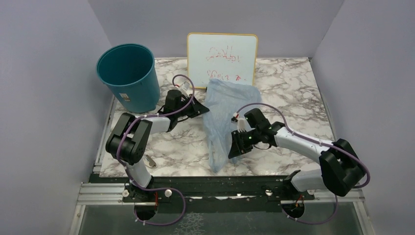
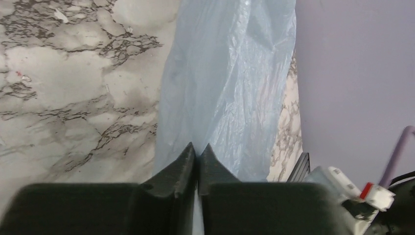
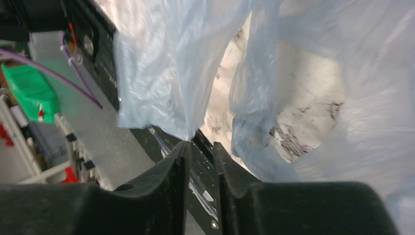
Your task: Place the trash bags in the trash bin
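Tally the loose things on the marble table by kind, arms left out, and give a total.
Trash bags: 1, light blue
Trash bin: 1, teal
Whiteboard: 1, with red scribbles
Small unidentified object near the left arm's base: 1
Total: 4

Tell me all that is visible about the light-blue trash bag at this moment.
The trash bag is thin, crinkly, translucent light-blue plastic; the marble table shows through it. It is spread out between both arms before the whiteboard. The left gripper is shut on its edge; the right gripper is slightly open and empty beside the bag. It is outside the trash bin.
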### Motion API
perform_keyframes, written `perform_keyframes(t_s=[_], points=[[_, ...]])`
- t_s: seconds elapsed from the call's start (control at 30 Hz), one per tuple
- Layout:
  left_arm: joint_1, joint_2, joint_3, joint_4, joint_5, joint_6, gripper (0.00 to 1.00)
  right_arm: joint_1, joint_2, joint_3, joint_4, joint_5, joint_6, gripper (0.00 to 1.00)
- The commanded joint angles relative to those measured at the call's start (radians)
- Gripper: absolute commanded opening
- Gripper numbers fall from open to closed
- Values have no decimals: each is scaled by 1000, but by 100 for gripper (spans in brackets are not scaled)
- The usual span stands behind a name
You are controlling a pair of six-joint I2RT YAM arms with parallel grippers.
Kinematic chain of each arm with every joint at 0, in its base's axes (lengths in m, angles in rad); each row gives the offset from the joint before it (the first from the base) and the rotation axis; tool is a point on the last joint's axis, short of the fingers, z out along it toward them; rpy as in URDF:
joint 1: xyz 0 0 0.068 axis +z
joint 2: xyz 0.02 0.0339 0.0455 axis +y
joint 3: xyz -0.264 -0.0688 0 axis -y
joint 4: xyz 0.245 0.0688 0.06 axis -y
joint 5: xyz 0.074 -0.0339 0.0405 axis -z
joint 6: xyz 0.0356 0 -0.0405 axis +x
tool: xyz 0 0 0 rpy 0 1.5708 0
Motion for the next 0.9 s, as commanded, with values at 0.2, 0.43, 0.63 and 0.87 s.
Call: perform_keyframes(t_s=[0.2, 0.43, 0.63, 0.87], points=[[7, -85, -51, 4, 60, 92, 51, 3, -221, 96, -96, 701, 70, 61], [15, -215, -136, -73, 2, 124, 70, 4, -81, 297, -20, 814, -32, 72], [14, -325, -215, -177, -2, 149, 73, 4, 101, 471, -83, 779, -15, 72], [-14, -448, -311, -221, 29, 132, 72, 3, 183, 508, -2, 556, -16, 72]])
